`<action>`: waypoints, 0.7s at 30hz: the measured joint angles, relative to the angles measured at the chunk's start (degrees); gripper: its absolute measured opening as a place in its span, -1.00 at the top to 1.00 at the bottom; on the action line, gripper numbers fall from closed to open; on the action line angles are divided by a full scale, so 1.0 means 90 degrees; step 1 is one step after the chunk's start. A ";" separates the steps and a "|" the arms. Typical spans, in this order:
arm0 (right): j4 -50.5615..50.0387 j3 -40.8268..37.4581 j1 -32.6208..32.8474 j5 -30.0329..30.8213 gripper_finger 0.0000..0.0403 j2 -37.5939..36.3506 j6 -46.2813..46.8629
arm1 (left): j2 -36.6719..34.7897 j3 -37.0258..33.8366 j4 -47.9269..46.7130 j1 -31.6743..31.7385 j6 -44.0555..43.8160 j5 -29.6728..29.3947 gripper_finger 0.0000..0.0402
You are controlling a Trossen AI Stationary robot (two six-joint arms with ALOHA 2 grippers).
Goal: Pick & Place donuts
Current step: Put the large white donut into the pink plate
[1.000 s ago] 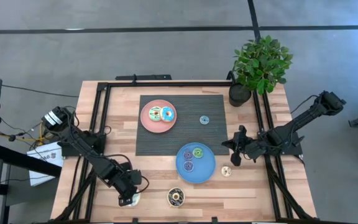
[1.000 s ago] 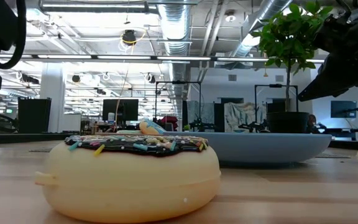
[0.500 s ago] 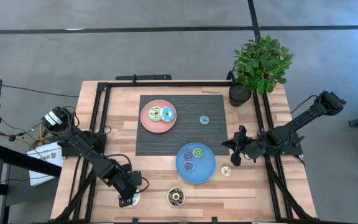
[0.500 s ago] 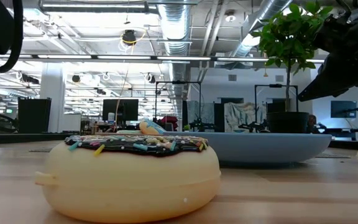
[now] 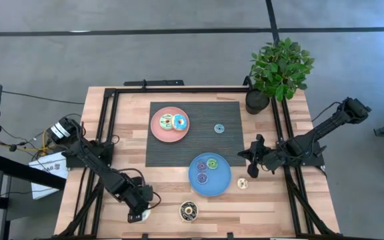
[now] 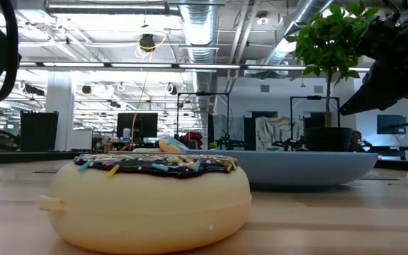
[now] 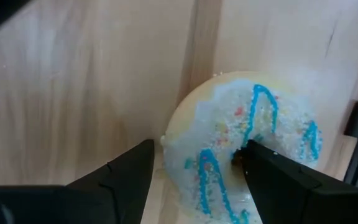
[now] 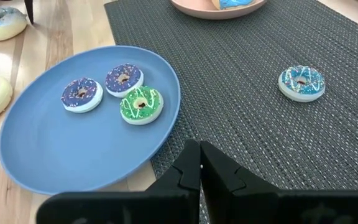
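My left gripper [image 7: 194, 168] is open, pointing down over a white-iced donut with blue stripes [image 7: 253, 143] near the table's near edge [image 5: 143, 213]. One finger stands in the donut's hole, the other outside its rim. A dark brown donut [image 5: 189, 211] lies flat to its right. The blue plate [image 5: 224, 183] carries a green donut [image 8: 140, 104] and two purple ones [image 8: 79, 94]. The pink plate [image 5: 157, 130] holds a green and a blue donut [image 5: 179, 122]. A small blue donut [image 5: 219, 128] lies on the mat, a small cream one [image 5: 243, 183] on the wood. My right gripper [image 8: 199, 168] is shut and hovers right of the blue plate. My left gripper comes at the white donut from above, its fingers straddling one side of the ring [image 7: 191, 155]. The donut lies flat on the table. Whether a finger touches it, I cannot tell.
A dark ribbed mat [image 5: 232, 113] covers the table's middle. A potted plant [image 5: 279, 67] stands at the far right corner. Black frame rails run along the left and right sides of the table. In the low view the dark brown donut [image 6: 151, 202] fills the foreground.
My left arm has sunk a little toward the white donut; in the low view its dark shape has dropped at the picture's left edge. The donuts and my right arm have stayed where they were.
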 joint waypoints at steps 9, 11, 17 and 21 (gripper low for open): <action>0.0010 0.0000 0.0000 0.0000 1.00 0.0000 0.0002 | 0.0035 0.0085 -0.0118 0.0023 0.0163 0.0054 -0.16; 0.0010 0.0000 0.0000 0.0000 1.00 0.0000 0.0002 | 0.0047 0.0131 -0.0198 0.0023 0.0172 0.0045 -0.16; 0.0021 0.0000 0.0000 0.0000 1.00 0.0000 0.0002 | 0.0051 0.0149 -0.0237 0.0020 0.0217 0.0010 -0.11; 0.0024 0.0000 0.0000 -0.0002 1.00 0.0000 0.0002 | 0.0053 0.0149 -0.0276 0.0023 0.0206 -0.0025 0.09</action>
